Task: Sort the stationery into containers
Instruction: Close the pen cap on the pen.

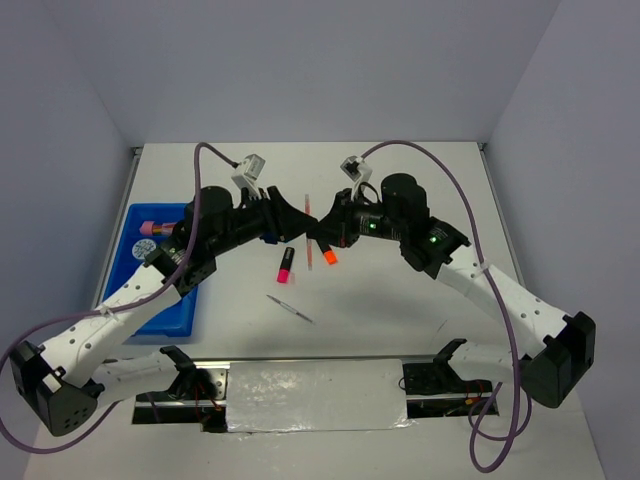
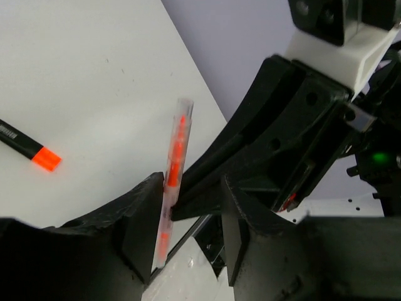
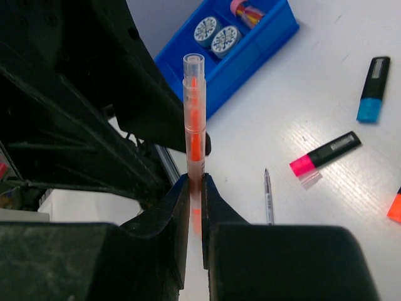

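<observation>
One blue tray [image 3: 263, 47] sits at the left of the tabletop [image 1: 400, 300], partly under the left arm. It holds two patterned rolls [image 3: 206, 29] side by side and one pink cylinder [image 3: 243, 9] just beyond them; whether a divider separates them cannot be told.

Three highlighters lie loose on the tabletop, outside the tray: one blue-ended highlighter [image 3: 373, 89], one pink-ended highlighter [image 3: 326, 153] and one orange-ended highlighter [image 2: 30, 147].

There are two pens. One thin pen [image 3: 268, 198] lies on the tabletop near the pink-ended highlighter. One clear orange pen [image 3: 194, 106] is held above the tabletop. The right claw [image 3: 195, 185] is clenched on its lower part. The left claw [image 2: 191, 197] is released, fingers apart, with the pen against one finger [image 2: 141, 216]
</observation>
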Robot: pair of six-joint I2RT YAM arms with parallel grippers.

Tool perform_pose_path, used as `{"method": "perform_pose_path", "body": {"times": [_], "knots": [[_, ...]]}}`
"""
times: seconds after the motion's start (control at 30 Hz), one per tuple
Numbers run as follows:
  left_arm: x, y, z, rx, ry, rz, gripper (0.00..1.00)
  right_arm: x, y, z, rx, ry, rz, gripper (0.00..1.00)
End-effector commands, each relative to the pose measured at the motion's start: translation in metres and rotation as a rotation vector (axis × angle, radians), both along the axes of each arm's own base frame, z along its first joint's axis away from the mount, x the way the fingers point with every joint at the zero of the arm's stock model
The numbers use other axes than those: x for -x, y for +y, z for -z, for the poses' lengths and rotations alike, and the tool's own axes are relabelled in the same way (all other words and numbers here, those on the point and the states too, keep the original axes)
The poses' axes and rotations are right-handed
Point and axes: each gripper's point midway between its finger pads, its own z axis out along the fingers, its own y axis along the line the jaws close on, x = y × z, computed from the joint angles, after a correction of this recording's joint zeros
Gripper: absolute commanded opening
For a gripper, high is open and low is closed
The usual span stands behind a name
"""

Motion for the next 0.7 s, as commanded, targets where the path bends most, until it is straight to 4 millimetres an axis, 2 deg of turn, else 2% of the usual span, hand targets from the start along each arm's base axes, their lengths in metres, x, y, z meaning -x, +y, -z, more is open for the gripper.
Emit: {"method": "perform_pose_path", "body": {"times": [0.0,0.03,0.07,0.1,0.33,0.4,0.47,0.53,0.57,0.67], "knots": [[0.024,-0.007,-0.014,-0.004,-0.042,0.111,0.53,-0.013,-0.005,-0.054,-0.088,-0.182,0.041,0.0],[0.024,-0.008,-0.014,0.001,-0.042,0.115,0.51,-0.013,-0.006,-0.054,-0.089,-0.182,0.046,0.0],[0.024,-0.009,-0.014,0.003,-0.042,0.118,0.43,-0.013,-0.006,-0.054,-0.087,-0.182,0.046,0.0],[0.023,-0.009,-0.015,0.006,-0.043,0.118,0.39,-0.011,-0.006,-0.056,-0.089,-0.186,0.04,0.0],[0.021,-0.012,-0.015,-0.004,-0.052,0.127,0.26,0.002,-0.003,-0.064,-0.113,-0.207,-0.034,0.0],[0.022,-0.012,-0.018,0.006,-0.067,0.132,0.19,0.007,-0.002,-0.065,-0.117,-0.212,-0.063,0.0],[0.023,-0.011,-0.023,0.02,-0.096,0.133,0.17,0.013,-0.002,-0.065,-0.116,-0.225,-0.097,0.0],[0.023,-0.009,-0.026,0.025,-0.107,0.121,0.2,0.015,-0.002,-0.064,-0.112,-0.23,-0.109,0.0],[0.024,-0.008,-0.029,0.031,-0.116,0.118,0.32,0.016,-0.002,-0.063,-0.109,-0.226,-0.108,0.0],[0.026,-0.007,-0.033,0.042,-0.126,0.122,0.5,0.016,-0.003,-0.06,-0.102,-0.222,-0.109,0.0]]}}
